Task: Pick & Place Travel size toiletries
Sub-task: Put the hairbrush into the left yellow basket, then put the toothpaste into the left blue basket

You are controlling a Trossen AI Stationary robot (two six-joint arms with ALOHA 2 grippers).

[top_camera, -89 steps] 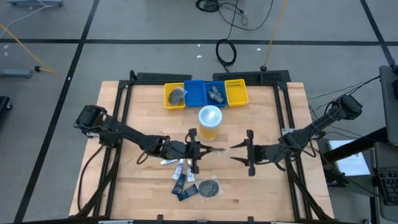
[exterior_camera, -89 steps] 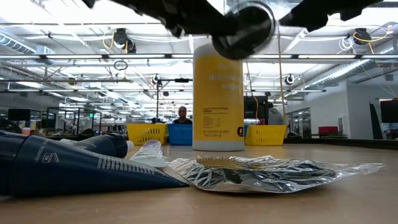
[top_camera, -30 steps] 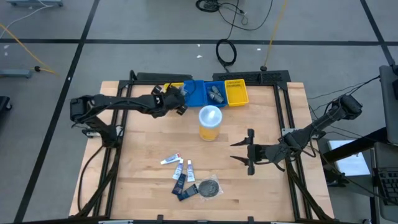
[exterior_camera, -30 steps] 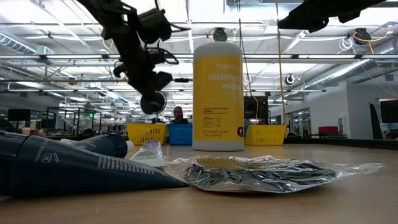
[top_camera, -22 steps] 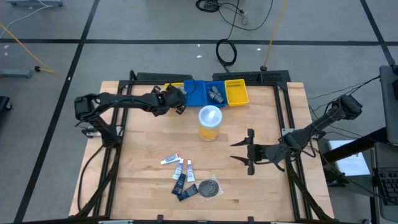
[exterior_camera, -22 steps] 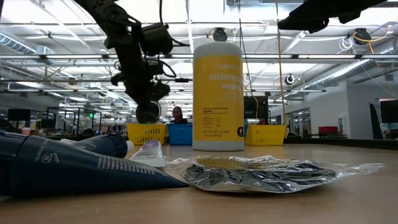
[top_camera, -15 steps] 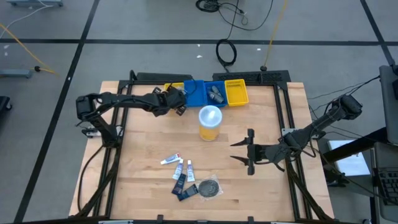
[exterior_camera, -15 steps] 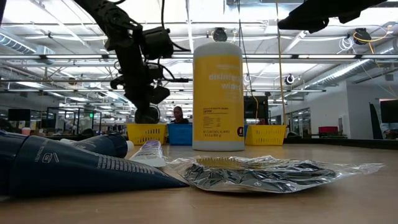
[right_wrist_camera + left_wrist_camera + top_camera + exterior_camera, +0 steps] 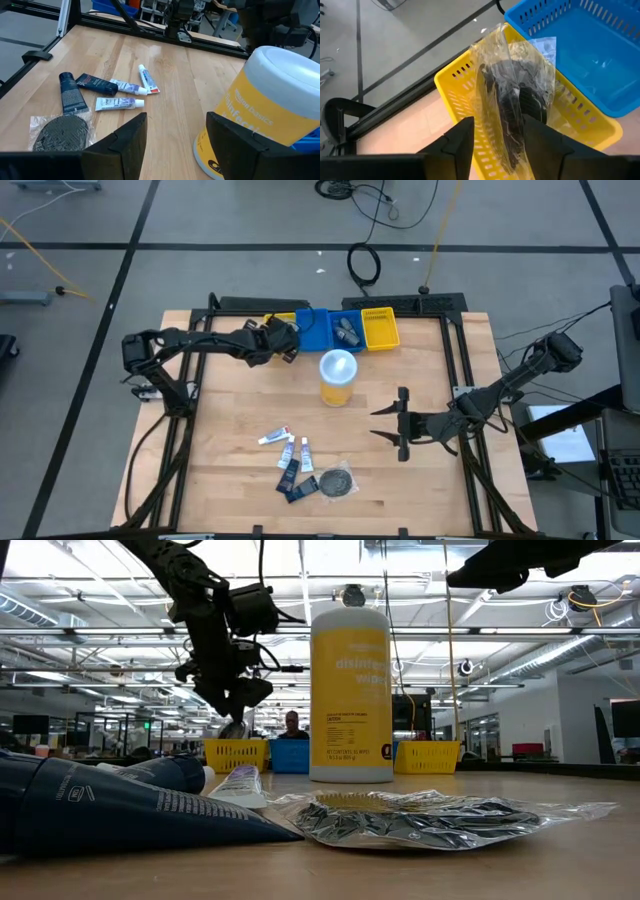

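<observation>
My left gripper (image 9: 287,345) hangs open over the far-left yellow bin (image 9: 455,95). A clear packet with a round dark item (image 9: 512,100) stands edge-on between its fingers, above the bin's wall. The other travel size toiletries lie flat on the near middle of the table: white tubes (image 9: 275,437), dark tubes (image 9: 288,473) and a round grey packet (image 9: 337,481). My right gripper (image 9: 378,425) waits open to their right, clear of them. My left gripper has one finger (image 9: 465,142) on each flat side of the clear packet's lower part (image 9: 507,145). I cannot tell whether either finger touches it. The packet stands upright over the yellow bin.
A yellow canister with a pale lid (image 9: 337,375) stands mid-table between the bins and the toiletries. Two blue bins (image 9: 315,328) and a second yellow bin (image 9: 381,327) line the far edge. One blue bin holds grey items (image 9: 347,330). Bare wood lies at the left and right.
My left gripper has moved from mid-table and down to over the far-left yellow bin. The packet showed as a dark disc under its fingers in the low view and now shows there only as a small sliver.
</observation>
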